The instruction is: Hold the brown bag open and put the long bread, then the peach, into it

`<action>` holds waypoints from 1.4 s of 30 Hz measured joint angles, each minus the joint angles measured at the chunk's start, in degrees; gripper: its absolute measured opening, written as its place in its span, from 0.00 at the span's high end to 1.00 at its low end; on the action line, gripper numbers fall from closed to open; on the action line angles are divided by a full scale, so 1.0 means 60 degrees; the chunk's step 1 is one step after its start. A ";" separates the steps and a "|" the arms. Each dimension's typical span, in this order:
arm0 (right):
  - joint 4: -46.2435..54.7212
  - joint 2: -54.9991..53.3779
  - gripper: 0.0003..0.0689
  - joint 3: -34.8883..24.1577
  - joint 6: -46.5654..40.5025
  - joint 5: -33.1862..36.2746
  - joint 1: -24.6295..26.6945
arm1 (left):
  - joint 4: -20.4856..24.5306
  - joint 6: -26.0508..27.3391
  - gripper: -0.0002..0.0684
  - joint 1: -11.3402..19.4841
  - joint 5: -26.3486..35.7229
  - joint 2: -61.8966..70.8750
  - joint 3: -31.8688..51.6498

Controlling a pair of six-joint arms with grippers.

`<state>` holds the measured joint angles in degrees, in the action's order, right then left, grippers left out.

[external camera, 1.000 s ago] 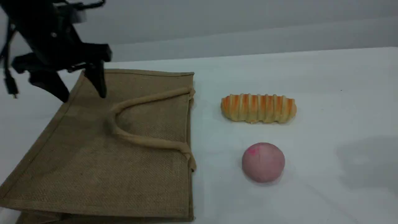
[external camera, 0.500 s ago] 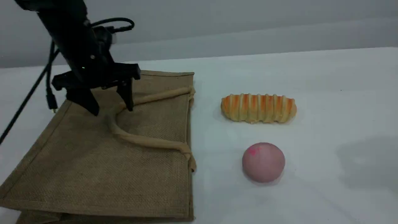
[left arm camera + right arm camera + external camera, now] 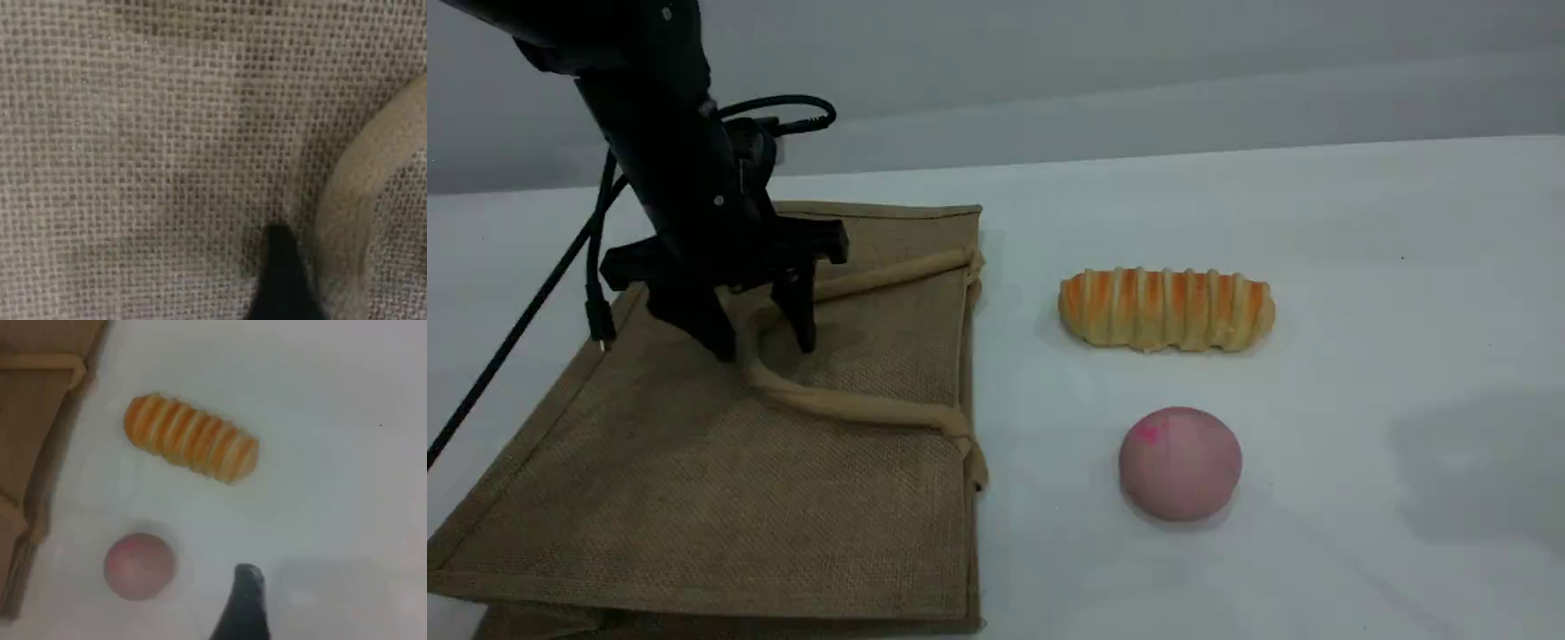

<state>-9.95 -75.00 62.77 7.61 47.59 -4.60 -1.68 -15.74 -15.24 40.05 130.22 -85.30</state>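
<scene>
The large flat rectangular bag of coarse khaki-brown jute weave [image 3: 694, 498] lies flat on the smooth white table [image 3: 1360, 267] at the scene's left, its bound mouth edge facing the food; its tan rope-like loop handle [image 3: 854, 407] rests on the upper panel, bent in a U away from the mouth. The left gripper [image 3: 763, 340], black and angular, stands on that panel with its fingers apart, one on either side of the handle's bend; whether they touch the rope cannot be told. In the left wrist view, one dark fingertip [image 3: 280, 267] sits on the open weave just beside the rounded handle. The elongated golden-orange loaf with pale crosswise ridges [image 3: 1165, 309] lies on the table to the right of the bag, apart from it; the dull pink, matt ball of a peach [image 3: 1180, 462], with a brighter pink smudge, sits nearer the camera, apart from both. The right gripper [image 3: 247, 583] hangs above bare table beside the peach; its fingers are spread wide, holding nothing.
</scene>
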 joint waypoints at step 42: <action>-0.0122 -0.2368 0.17 0.0000 0.3346 -0.1694 -0.0010 | -0.0766 0.3567 0.86 0.0000 0.5022 -0.0883 -0.7545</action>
<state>-10.68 -89.21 62.77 27.69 37.43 -4.65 -6.28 5.67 -15.24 70.19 124.92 -130.57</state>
